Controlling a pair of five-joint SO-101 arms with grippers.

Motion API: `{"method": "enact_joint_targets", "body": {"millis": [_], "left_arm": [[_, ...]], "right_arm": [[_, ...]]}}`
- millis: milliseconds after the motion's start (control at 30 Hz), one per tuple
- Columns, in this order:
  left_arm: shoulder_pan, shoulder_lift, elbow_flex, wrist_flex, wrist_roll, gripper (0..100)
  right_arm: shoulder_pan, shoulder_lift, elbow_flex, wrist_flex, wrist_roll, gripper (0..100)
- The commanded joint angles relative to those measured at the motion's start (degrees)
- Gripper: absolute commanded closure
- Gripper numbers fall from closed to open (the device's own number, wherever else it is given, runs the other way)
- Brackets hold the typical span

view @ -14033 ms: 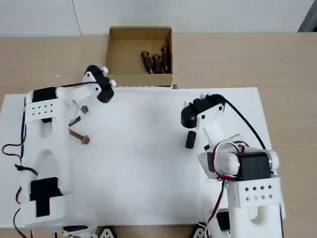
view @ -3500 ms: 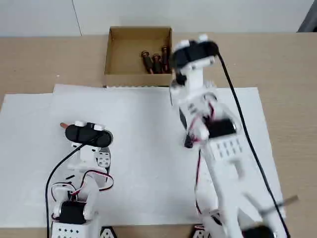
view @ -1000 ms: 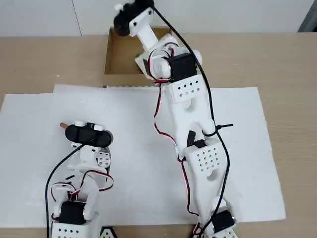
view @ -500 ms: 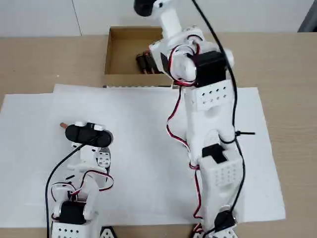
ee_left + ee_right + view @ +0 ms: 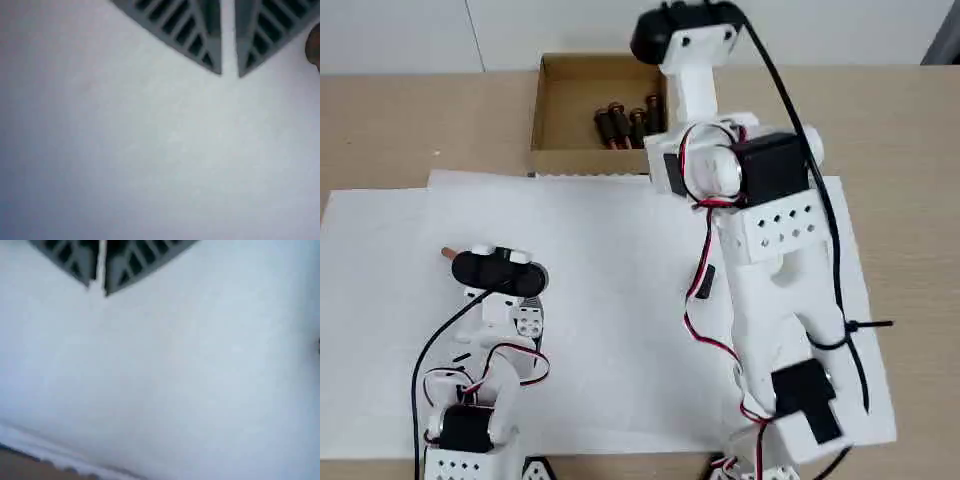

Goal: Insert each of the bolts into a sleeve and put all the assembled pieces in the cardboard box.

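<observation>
Both arms are white printed shells with black servo blocks. The right arm (image 5: 770, 250) shows grids of small round holes on its panels, looping red, white and black wires, a black cable and a black zip tie. The left arm (image 5: 485, 330) has a black oval motor cap and like wiring. The left gripper (image 5: 229, 74) and right gripper (image 5: 98, 290) have dark grey slatted fingers (image 5: 185, 22)

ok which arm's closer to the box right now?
Right. The right arm lies alongside the box's right wall, its head at the far corner. The left arm sits back over the paper, well short of the box, beside a loose bolt.
</observation>
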Motion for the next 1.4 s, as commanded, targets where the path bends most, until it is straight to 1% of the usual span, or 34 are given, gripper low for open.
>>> {"method": "enact_joint_targets", "body": {"millis": [0, 167, 367, 467, 567, 733, 1167, 1300, 1367], "left_arm": [[0.00, -0.53, -0.13, -0.09, 0.00, 99], [0.00, -0.53, -0.13, -0.09, 0.09, 99], [0.00, -0.53, -0.13, -0.09, 0.09, 99], [0.00, -0.53, -0.13, -0.09, 0.09, 99], [0.00, -0.53, -0.13, -0.09, 0.09, 99], [0.00, -0.53, -0.13, -0.09, 0.09, 99], [0.00, -0.53, -0.13, -0.09, 0.09, 99], [0.00, -0.53, -0.13, -0.09, 0.09, 99], [0.00, -0.53, -0.13, -0.09, 0.09, 99]], "right_arm": [[0.48, -4.53, 5.63, -0.04, -3.96, 99.5], [0.48, -7.43, 16.18, -0.04, -8.35, 99.5], [0.57, -9.27, 31.65, -0.48, -9.23, 99.5], [1.10, -9.27, 37.36, -3.56, -9.23, 99.5], [3.21, -9.27, 41.85, -7.60, -9.23, 99.5], [6.90, -8.92, 47.65, -14.02, -8.79, 99.5], [6.73, -8.84, 59.25, -24.40, -8.62, 99.4], [6.73, -8.84, 59.60, -24.92, -8.53, 99.4], [6.73, -8.84, 59.52, -24.92, -6.59, 99.4]]}}
